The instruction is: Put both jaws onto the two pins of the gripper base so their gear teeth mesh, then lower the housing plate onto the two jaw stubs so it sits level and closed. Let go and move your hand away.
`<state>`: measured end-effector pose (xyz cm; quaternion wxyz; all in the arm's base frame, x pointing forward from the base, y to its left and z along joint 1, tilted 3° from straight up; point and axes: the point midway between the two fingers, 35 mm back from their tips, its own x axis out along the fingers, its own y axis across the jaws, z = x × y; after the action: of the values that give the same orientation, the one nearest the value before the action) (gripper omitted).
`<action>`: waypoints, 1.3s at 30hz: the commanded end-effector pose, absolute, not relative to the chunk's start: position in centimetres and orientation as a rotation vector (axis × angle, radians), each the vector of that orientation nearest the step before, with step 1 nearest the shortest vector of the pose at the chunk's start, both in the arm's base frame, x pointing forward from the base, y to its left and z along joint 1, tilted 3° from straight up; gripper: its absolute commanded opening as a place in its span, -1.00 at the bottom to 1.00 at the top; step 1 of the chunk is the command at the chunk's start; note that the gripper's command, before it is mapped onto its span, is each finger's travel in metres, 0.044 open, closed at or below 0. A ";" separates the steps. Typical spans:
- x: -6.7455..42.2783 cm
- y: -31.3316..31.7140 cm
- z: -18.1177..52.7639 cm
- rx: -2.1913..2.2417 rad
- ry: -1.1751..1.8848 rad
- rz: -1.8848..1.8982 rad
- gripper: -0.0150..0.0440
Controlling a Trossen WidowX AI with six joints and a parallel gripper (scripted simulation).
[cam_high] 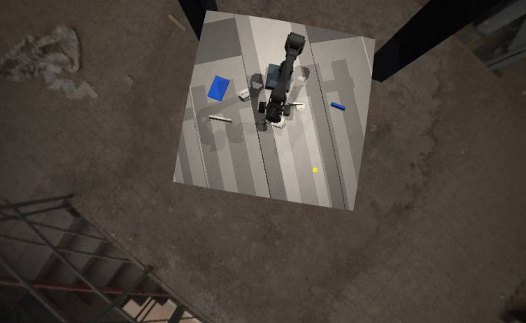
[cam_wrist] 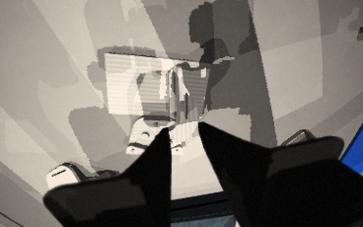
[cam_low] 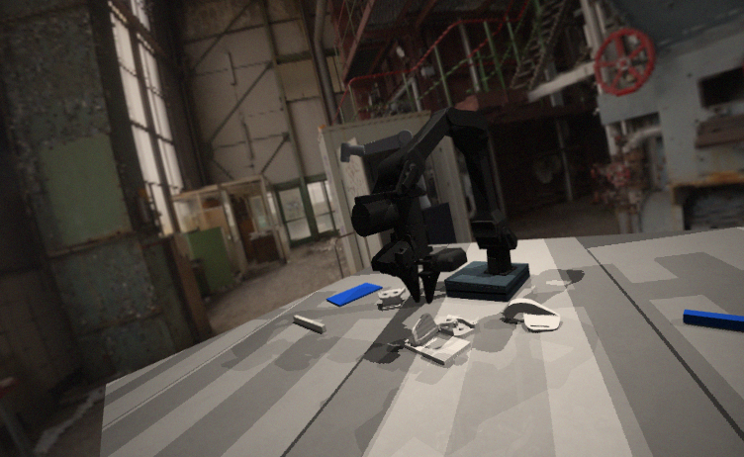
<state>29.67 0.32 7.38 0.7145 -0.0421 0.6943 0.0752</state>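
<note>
the claw (cam_high: pixel 273 116) (cam_low: pixel 424 300) (cam_wrist: pixel 183 129) hangs released, fingertips parted, above the cluster by the white plate (cam_high: pixel 279 124) (cam_low: pixel 444 347) (cam_wrist: pixel 120 85).

Black six-joint arm (cam_high: pixel 282 82) (cam_low: pixel 448 128) arched up from its base, forearm sloping down. Black two-finger parallel-jaw gripper (cam_low: pixel 424 300) (cam_wrist: pixel 183 129) points down above the tabletop, tapered fingertips apart, partly open (narrow gap, nothing gripped).
</note>
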 end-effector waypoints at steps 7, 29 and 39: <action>27.5 3.1 7.7 -0.325 1.515 0.401 0.75; 22.4 7.7 8.3 -0.843 1.347 0.916 1.00; 19.7 9.2 8.2 -1.069 1.229 1.147 1.00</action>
<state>20.64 8.87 8.39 0.5654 -0.4299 0.5354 0.4571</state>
